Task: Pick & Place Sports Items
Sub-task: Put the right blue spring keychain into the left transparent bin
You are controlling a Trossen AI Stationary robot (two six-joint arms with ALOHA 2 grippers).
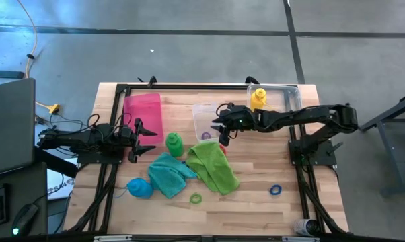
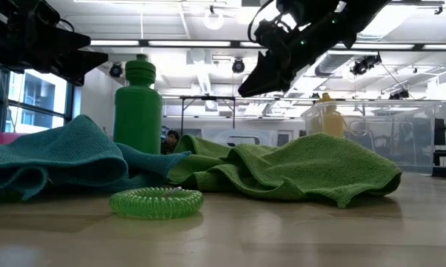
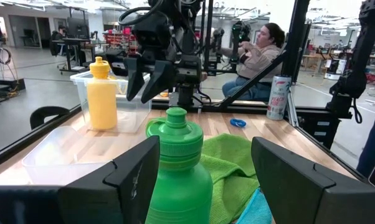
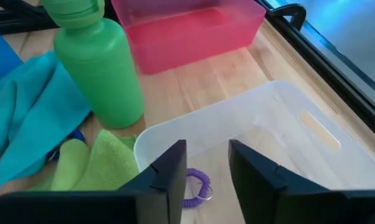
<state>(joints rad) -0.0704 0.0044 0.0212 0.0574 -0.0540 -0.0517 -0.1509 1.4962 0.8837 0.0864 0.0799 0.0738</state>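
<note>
A green bottle (image 1: 174, 143) stands upright on the table by the teal towel (image 1: 167, 173) and the lime green towel (image 1: 213, 166), which both lie crumpled. My left gripper (image 1: 149, 139) is open and level, just left of the bottle; in the left wrist view its fingers stand either side of the bottle (image 3: 178, 168) without touching it. My right gripper (image 1: 221, 129) is open and empty, slanting down to the left over a clear box (image 4: 299, 143) that holds a purple ring (image 4: 197, 190). A yellow bottle (image 1: 258, 98) stands in a second clear box (image 1: 286, 97). A blue bottle (image 1: 139, 188) lies near the front left.
A pink tray (image 1: 143, 113) lies at the far left. A green ring (image 1: 196, 199) and a blue ring (image 1: 276, 190) lie on the near table. A small red thing (image 1: 223, 140) shows by the clear box's near edge. A person sits beyond the table (image 3: 262, 59).
</note>
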